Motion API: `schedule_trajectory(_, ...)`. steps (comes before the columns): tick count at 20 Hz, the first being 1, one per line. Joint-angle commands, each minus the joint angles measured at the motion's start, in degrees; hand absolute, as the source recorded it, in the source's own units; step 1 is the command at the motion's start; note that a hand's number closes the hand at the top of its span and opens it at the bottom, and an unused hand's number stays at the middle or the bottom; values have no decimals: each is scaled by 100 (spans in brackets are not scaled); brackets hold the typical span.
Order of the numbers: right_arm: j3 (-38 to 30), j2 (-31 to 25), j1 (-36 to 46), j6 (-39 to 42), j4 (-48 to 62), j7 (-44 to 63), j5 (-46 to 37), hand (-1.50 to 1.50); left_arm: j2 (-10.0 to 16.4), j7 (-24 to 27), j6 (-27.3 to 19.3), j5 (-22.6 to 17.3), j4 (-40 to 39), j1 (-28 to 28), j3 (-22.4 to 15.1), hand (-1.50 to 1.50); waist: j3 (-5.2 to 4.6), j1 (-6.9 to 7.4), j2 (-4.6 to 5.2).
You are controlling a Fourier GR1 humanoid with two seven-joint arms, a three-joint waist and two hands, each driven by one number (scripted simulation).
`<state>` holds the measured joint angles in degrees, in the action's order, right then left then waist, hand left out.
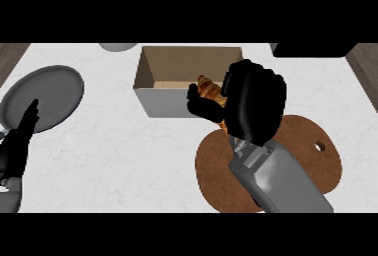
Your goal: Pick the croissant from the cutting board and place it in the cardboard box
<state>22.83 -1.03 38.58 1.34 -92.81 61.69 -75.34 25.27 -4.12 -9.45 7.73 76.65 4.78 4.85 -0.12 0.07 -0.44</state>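
The right hand (255,100) is curled round the croissant (209,89), pinching it between the thumb and the fingers. The black palm hides most of it. What shows is a pointed, ridged end, golden orange with darker brown bands across it. A few more orange patches peep out lower down, at the hand's left edge.

In this view the croissant lies over the front right rim of the box (166,104), partly against the open inside and partly against the grey front wall. It is off the board (310,170); how high above the box it is held cannot be told.

The box is open at the top, with brown cardboard inside. It stands on the pale surface (118,155) just beyond the board. The board is round and brown, with a small hole near its right edge. The grey right forearm (284,182) crosses its middle from the lower edge.

The left hand (18,145) rests at the view's left edge, spread with straight fingers pointing up, its fingertips overlapping a grey plate (44,90). The plate sits well apart from the box, to its left.
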Motion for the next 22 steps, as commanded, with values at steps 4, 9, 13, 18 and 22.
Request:
schedule_trajectory(4, -571, 100, 1511, -782, 1438, 923, 574, 150, -191, 138, -59, 94, 9, 132, -78, 0, 7, 220, 87)
schedule_trajectory(9, -1274, 101, 1822, -1332, 2288, 324, 1061, 150, 17, -70, 268, -62, 99, 198, 44, 0, 12, 203, 88)
schedule_trajectory(13, -1712, 101, 2118, -2170, 3617, -257, 1197, 150, -192, -76, 27, 209, 158, 225, -156, 0, 14, 272, 127)
schedule_trajectory(18, -2009, 102, 2563, -2804, 5022, -750, 1398, 150, -91, -46, 216, 108, -220, 600, 15, 0, 10, 220, 134)
schedule_trajectory(22, -2324, 87, 2907, -3408, 6027, -521, 1141, 150, -151, -55, 132, 211, -69, 478, -59, 0, 11, 351, 177)
